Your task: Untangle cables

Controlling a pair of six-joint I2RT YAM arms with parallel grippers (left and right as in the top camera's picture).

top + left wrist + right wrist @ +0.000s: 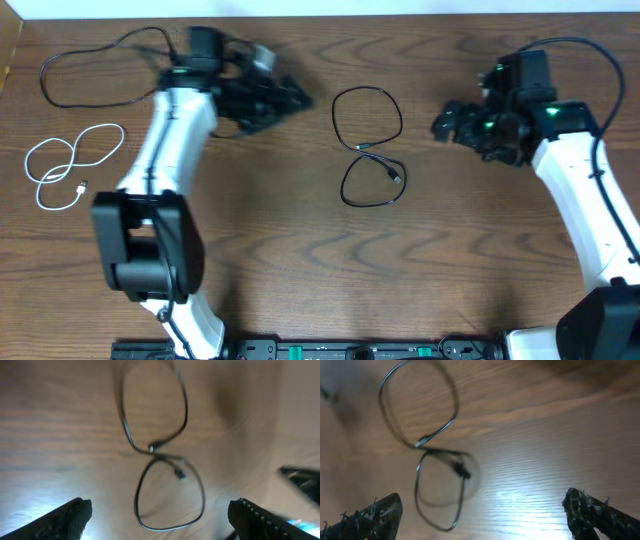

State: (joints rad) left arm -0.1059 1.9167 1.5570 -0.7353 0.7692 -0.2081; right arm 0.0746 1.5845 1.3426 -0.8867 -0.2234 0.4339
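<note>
At mid-table, one black cable (pixel 368 150), laid in a loose figure-eight with a single crossing and a small plug resting beside the lower loop; touching no other cord. Well apart, near the left edge of the table (pixel 300 260), the white cable (pixel 70 165), lying alone in two open loops with its plug at the bottom. In the back-left corner, a second black cord (pixel 95 60), sweeping in a wide arc toward the left arm (pixel 170 140); hard to say whether one of the three or arm wiring. No knot anywhere in view. By the look of it, essentially separated already, with at most the middle cable's own crossing left to straighten out. Near that cable on one side, the left gripper (pixel 285 97), fingers spread wide and holding nothing. Near it on the other side, the right gripper (pixel 445 122), likewise splayed and empty, aimed at the same loops. In both wrist views, only bare wood and the figure-eight ahead of the parted fingers.
</note>
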